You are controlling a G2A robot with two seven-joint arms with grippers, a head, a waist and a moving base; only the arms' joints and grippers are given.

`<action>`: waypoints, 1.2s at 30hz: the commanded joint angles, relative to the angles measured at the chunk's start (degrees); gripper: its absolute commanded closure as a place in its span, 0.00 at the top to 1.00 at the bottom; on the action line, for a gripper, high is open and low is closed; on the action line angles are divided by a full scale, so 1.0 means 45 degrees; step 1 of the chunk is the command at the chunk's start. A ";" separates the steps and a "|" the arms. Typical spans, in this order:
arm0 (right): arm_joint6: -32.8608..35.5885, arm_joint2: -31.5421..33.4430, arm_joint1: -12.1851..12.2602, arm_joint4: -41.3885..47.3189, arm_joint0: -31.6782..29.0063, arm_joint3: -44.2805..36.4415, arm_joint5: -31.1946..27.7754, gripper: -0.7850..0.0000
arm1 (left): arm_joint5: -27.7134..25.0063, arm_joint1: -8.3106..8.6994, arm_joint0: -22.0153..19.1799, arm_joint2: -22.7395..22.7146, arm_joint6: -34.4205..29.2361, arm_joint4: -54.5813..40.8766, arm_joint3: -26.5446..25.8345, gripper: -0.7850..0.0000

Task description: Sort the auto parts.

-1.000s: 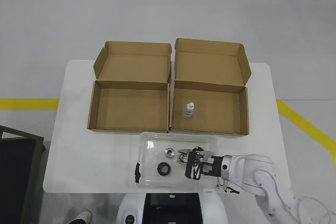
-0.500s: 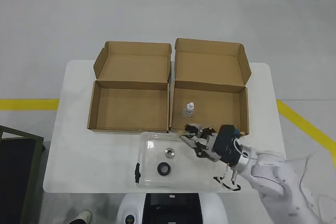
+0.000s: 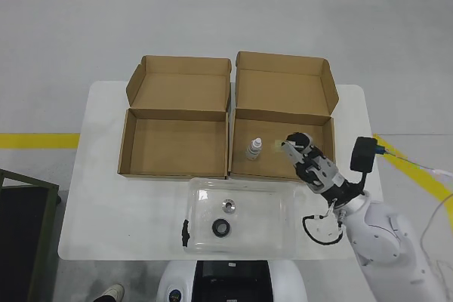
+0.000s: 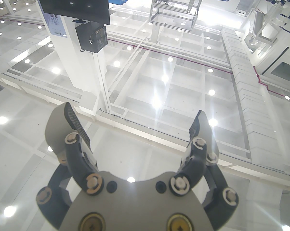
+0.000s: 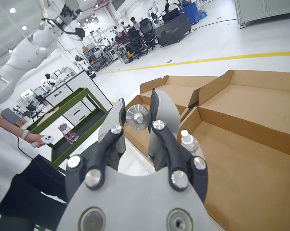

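Slip risk: the metal disc is pinched only at its rim between the narrow fingers of the right end effector — a jolt or a twist of the wrist could be enough for it to be dropped short of a box.
Collision risk: a spray bottle stands upright in the right cardboard box, just beside the held disc; it could be knocked over if the disc is lowered too near it.
Sorting risk: the left cardboard box sits alongside — which box suits the disc cannot be judged from here.
Right arm pose: it is stretched forward from the near edge of the table, with the wrist raised and the end effector held above the right box, closed on the disc.
Left end effector: it is turned up toward the ceiling, with the fingers spread wide and nothing held.
Unsorted parts: a second metal part and a black ring lie in the clear plastic tray.
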 commanded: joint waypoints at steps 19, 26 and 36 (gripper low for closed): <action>0.0182 0.0203 -0.0019 -0.0206 -0.0485 -0.0513 0.0029 0.00 | 0.0000 0.0000 0.0000 0.0000 0.0000 0.0000 0.0000 1.00; 0.0182 0.0203 -0.0019 -0.0206 -0.0485 -0.0513 0.0029 0.00 | 0.0000 0.0000 0.0000 0.0000 0.0000 0.0000 0.0000 1.00; 0.0774 0.0091 -0.0067 -0.2036 0.0242 0.0651 0.1686 0.00 | 0.0000 0.0000 0.0000 0.0000 0.0000 0.0000 0.0000 1.00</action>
